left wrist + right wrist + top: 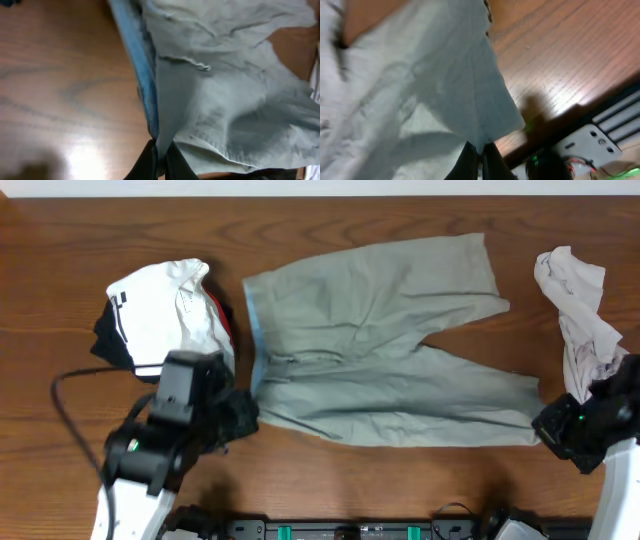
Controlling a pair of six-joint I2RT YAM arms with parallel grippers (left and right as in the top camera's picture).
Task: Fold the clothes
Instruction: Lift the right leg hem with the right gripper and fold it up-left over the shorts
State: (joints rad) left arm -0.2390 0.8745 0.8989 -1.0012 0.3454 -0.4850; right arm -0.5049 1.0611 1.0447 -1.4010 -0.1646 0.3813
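Note:
Grey-green shorts (380, 340) with a blue waistband are spread over the middle of the table, the near side held up off it by both grippers, waistband to the left, legs to the right. My left gripper (240, 415) is shut on the near waistband corner; the left wrist view shows its fingers (161, 159) pinching the cloth (225, 100). My right gripper (548, 425) is shut on the near leg's hem corner; the right wrist view shows its fingers (481, 157) pinching the cloth (435, 85).
A pile of white, black and red clothes (165, 310) sits at the left. A crumpled pale garment (575, 305) lies at the right. The table's front edge with a metal rail (350, 530) is close behind both grippers.

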